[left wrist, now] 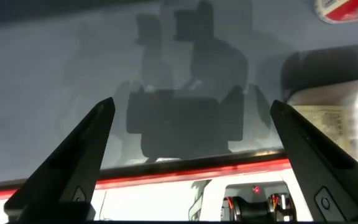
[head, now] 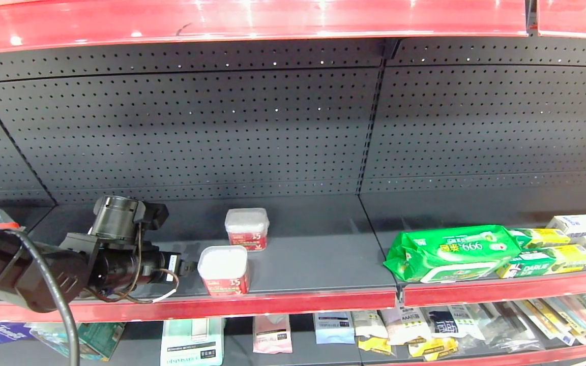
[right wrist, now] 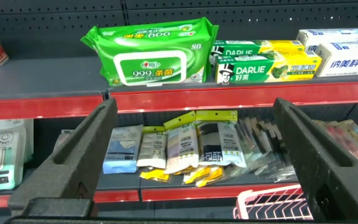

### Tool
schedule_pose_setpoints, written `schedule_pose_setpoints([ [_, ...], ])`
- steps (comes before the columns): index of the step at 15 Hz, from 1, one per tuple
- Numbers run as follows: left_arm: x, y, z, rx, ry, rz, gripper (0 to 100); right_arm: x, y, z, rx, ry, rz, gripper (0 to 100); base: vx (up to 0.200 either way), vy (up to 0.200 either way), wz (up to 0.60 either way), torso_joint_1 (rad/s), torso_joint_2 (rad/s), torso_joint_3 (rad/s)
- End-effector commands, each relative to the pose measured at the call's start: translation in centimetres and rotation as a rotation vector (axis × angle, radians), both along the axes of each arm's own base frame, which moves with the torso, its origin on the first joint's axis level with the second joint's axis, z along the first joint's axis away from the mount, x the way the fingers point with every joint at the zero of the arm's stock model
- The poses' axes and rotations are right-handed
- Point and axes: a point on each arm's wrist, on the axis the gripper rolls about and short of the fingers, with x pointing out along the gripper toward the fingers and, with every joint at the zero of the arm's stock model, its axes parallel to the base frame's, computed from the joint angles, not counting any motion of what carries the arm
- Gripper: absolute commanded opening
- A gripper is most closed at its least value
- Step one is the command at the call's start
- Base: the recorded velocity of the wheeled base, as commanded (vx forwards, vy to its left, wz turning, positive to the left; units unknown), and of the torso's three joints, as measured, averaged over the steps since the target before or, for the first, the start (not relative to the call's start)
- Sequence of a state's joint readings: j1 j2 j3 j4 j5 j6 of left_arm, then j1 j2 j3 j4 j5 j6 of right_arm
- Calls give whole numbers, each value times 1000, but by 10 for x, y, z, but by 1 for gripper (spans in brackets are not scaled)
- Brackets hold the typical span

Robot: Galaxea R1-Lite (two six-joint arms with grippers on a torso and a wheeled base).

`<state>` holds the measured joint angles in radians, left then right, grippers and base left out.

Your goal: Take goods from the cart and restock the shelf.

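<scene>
The shelf (head: 313,244) I'm working at is a long dark board with a perforated back wall (head: 222,127) and a red front edge (head: 272,304). My left arm (head: 69,269) lies low and nearly level along that edge at the shelf's left end, pointing toward the middle. The left pincer (left wrist: 191,104) is spread wide with nothing in it, just bare board showing between the two fingers. The front tub (head: 223,270), white lid and red label, stands upright right at the red edge, just beside the tip of that pincer. From the wrist it sits (left wrist: 350,118) past one finger, outside the gap, and I honestly can't tell if the finger touches it. The back tub (head: 246,229) stands upright a bit deeper in and slightly to the right, apart from the front one. Right of the tubs a wide stretch of board runs to the green wipes pack (head: 450,251), which lies flat at the edge with toothpaste boxes (head: 542,251) just beside it. My right pincer (right wrist: 194,102) is also wide open and holding nothing. It faces the shelf front, with the wipes pack (right wrist: 151,53) ahead and a pink wire basket (right wrist: 272,202) low down near it.
</scene>
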<state>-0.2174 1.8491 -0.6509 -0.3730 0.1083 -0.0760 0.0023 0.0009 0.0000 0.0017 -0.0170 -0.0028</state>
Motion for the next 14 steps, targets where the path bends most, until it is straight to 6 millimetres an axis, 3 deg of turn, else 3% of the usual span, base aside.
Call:
schedule_pose_setpoints([
  [1, 2, -2, -2, 0, 6, -7, 100, 0, 0, 0, 0, 2, 1, 100, 0, 0, 0, 0, 0, 0],
  [14, 13, -19, -5, 0, -1, -52, 100, 0, 0, 0, 0, 1, 1, 100, 0, 0, 0, 0, 0, 0],
])
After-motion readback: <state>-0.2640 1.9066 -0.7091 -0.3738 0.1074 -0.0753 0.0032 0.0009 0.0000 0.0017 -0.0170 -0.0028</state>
